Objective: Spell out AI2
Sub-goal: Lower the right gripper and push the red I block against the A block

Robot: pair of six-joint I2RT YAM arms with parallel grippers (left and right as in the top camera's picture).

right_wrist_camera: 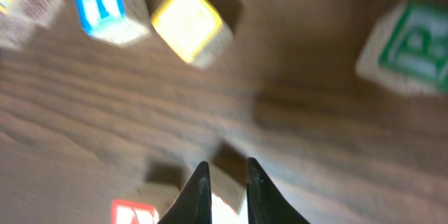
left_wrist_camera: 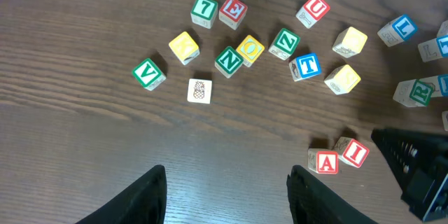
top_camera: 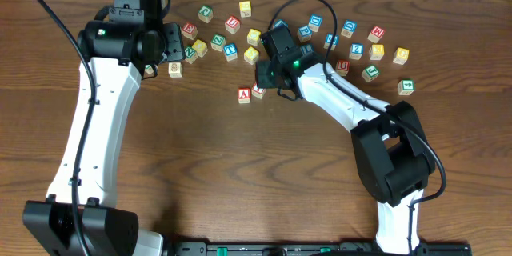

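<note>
The wooden table [top_camera: 240, 176] is carrying scattered lettered cubes. In the overhead view the left gripper [top_camera: 172, 44] is hanging up and left of the A cube [top_camera: 244, 94]. Its own camera is showing it released and empty. The right gripper [right_wrist_camera: 225, 164] is hovering just right of the A cube. Its fingers are forming a narrow slit, too blurred to tell any grasp. The I cube [left_wrist_camera: 355, 152] is sitting tilted against the A cube's right side. It is showing whole from the left wrist but half-hidden overhead. The 2 cube is proving too small to identify.
</note>
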